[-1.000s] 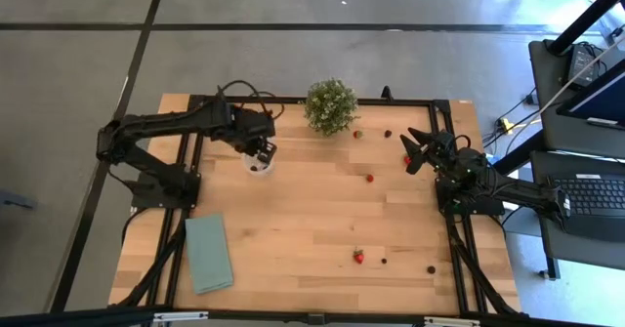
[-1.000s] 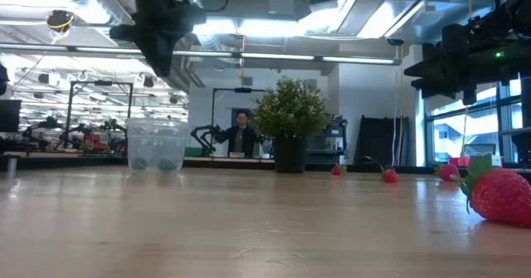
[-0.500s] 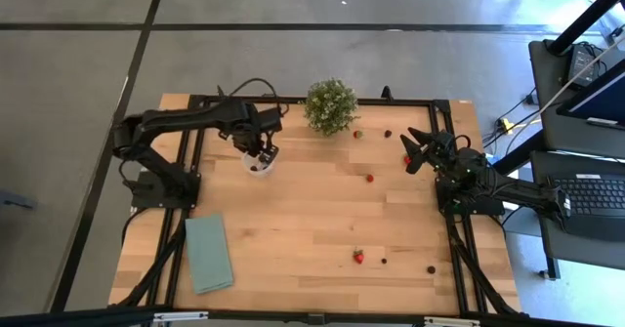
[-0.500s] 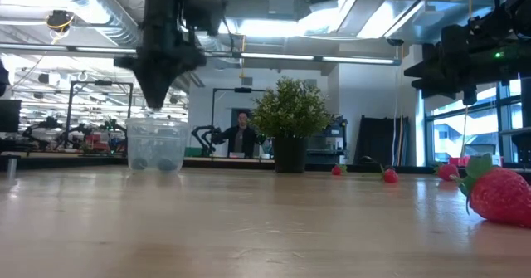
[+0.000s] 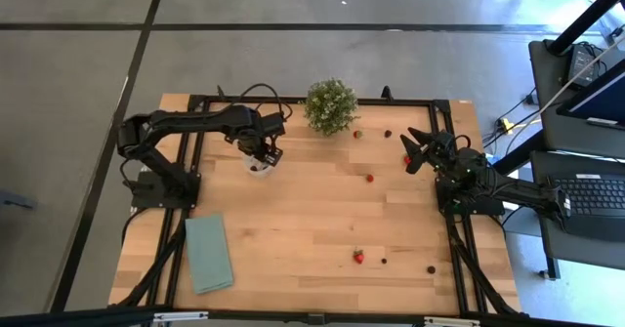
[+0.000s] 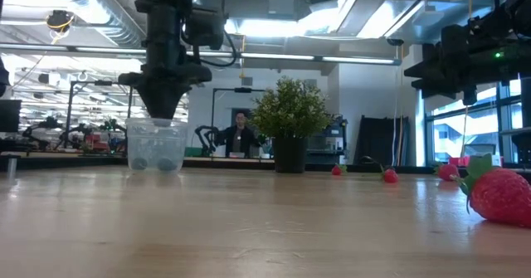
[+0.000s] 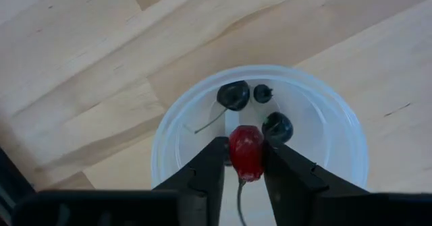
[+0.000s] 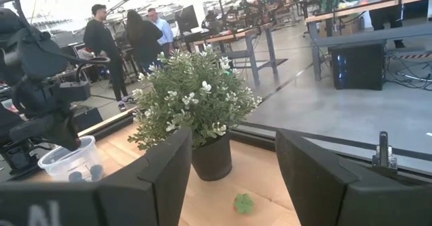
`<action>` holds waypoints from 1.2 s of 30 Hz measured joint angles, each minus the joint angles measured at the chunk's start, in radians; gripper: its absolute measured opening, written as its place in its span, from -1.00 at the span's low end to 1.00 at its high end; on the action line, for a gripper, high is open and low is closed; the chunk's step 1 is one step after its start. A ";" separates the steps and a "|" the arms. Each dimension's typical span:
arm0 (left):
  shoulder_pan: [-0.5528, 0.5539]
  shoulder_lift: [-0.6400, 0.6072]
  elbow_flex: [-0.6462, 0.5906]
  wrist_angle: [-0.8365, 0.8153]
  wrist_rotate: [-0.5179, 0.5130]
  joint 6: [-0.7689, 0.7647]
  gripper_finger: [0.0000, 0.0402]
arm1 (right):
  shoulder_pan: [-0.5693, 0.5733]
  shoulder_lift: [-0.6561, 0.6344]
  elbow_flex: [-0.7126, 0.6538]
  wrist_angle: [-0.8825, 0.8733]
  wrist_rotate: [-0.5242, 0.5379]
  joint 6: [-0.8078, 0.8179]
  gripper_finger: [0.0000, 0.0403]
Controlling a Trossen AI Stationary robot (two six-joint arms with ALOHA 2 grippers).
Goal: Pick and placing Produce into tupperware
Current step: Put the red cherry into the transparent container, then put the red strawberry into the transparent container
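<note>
Above the tupperware (image 7: 260, 142), the left gripper (image 7: 244, 168) pinches a red fruit (image 7: 246, 152)

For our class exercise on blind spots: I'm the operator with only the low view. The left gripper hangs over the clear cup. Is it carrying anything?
Observer: Yes. The left wrist view shows a red cherry-like fruit between the left gripper fingers, above the tupperware.
Operator: Anything in the cup?
Observer: Three dark berries lie on its bottom.
Operator: What lies on the table's left front part?
Observer: The high view shows a teal cloth there, lying flat.
</note>
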 joint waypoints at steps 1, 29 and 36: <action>0.000 0.000 0.000 0.000 0.000 0.000 -0.51 | 0.000 0.000 0.000 0.000 0.000 0.000 0.08; -0.256 -0.284 0.037 0.484 -0.214 0.258 -0.26 | 0.000 0.001 0.000 0.016 -0.014 0.036 0.08; -0.400 -0.425 -0.157 0.892 -0.216 0.388 -0.27 | 0.000 0.000 0.000 0.036 -0.044 0.138 0.08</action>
